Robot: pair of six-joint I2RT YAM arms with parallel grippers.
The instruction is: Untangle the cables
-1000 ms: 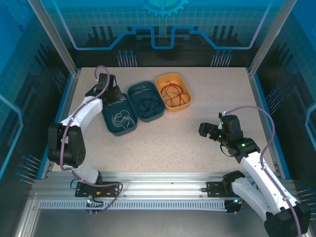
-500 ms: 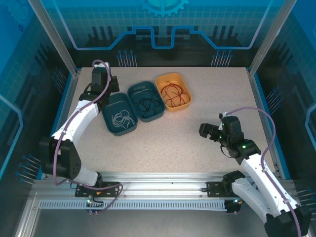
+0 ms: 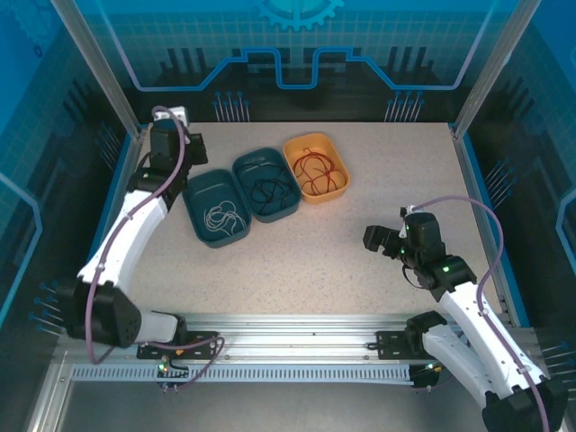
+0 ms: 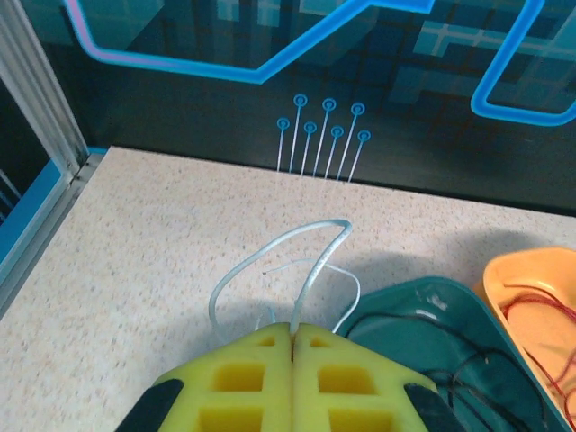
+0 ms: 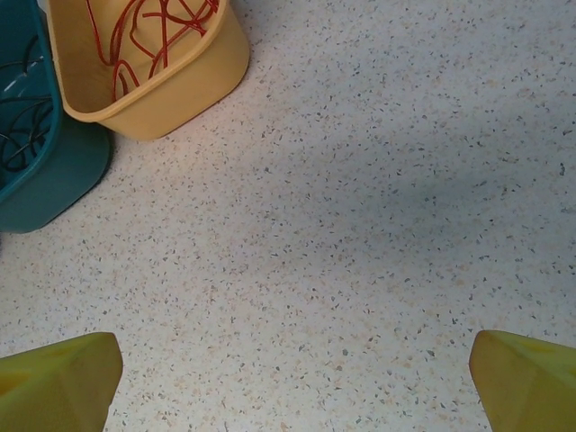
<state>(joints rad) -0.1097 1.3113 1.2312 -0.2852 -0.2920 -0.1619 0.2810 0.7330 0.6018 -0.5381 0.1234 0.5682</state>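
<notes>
Left gripper (image 4: 292, 335): pads (image 4: 243, 369) pressed together on a whitish cable (image 4: 317, 261). You'll find it at the 10 o'clock corner of the tabletop (image 4: 135, 234).
Whitish cable: it loops up out of the pads, clear of the surface. It is probably lifted there to draw it free of the rest.
Left teal tray (image 3: 202, 187): at 9 o'clock, with a pale coil (image 3: 220, 216) inside.
Middle teal tray (image 3: 286, 209): holds the black cable (image 3: 268, 189).
Orange tray (image 3: 337, 189): holds the red cable (image 3: 317, 169). With one colour per tray, sorting looks nearly done.
Right gripper (image 3: 378, 239): jaws spread wide and holding nothing. It sits at 4 o'clock, likely to stay out of the way.
Writing: none readable. The backdrop (image 4: 405, 90) carries blue circuit lines.
</notes>
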